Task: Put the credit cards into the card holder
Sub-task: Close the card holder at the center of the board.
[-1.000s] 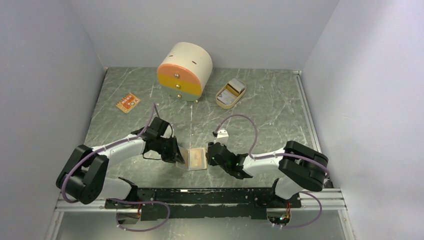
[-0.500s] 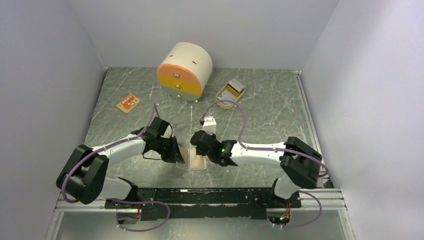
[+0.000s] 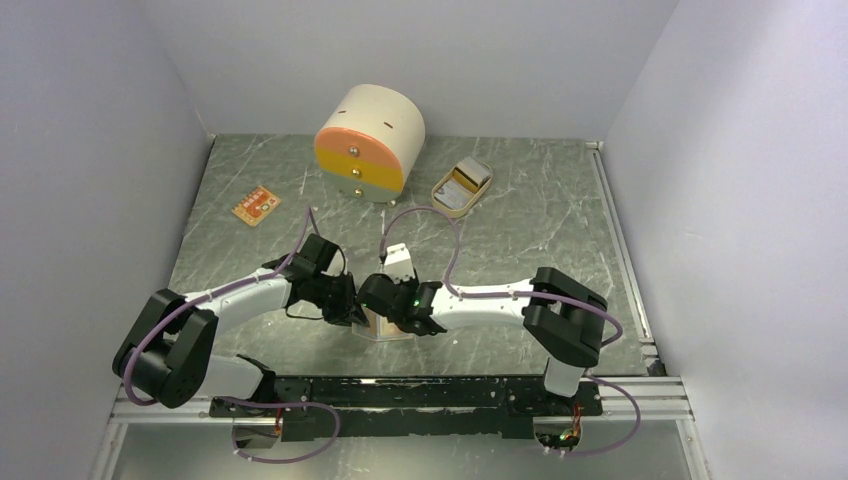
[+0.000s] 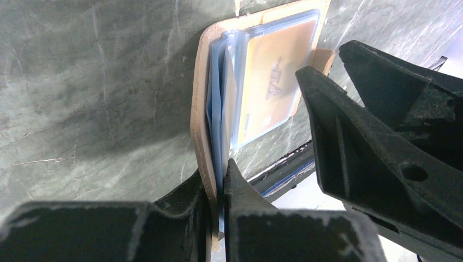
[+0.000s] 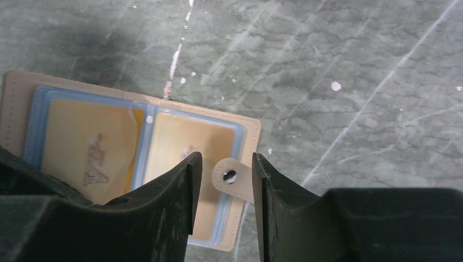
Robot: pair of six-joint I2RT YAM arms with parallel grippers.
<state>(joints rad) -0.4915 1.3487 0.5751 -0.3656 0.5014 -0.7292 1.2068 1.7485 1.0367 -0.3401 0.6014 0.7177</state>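
The tan card holder (image 5: 248, 128) lies open on the table, its clear pockets holding yellow-orange credit cards (image 5: 87, 147). In the left wrist view my left gripper (image 4: 218, 174) is shut on the card holder (image 4: 199, 109), pinching its tan cover edge and a clear sleeve, with a yellow-orange card (image 4: 273, 82) beyond. My right gripper (image 5: 225, 180) stands open just above the holder, and the snap-button tab (image 5: 232, 177) shows between its fingers without touching them. From above, both grippers meet over the card holder (image 3: 392, 330): the left gripper (image 3: 345, 300) and the right gripper (image 3: 378, 300) hide most of it.
A round cream drawer box (image 3: 370, 140) with an orange-yellow front stands at the back. To its right a beige oval tray (image 3: 442, 198) holds flat cards. A small orange patterned piece (image 3: 256, 205) lies at the far left. The right arm's black fingers (image 4: 371, 164) crowd the holder's right side.
My right arm has shifted slightly left from beside the card holder to over the card holder, and its jaws have widened. The left gripper has kept its hold and place.
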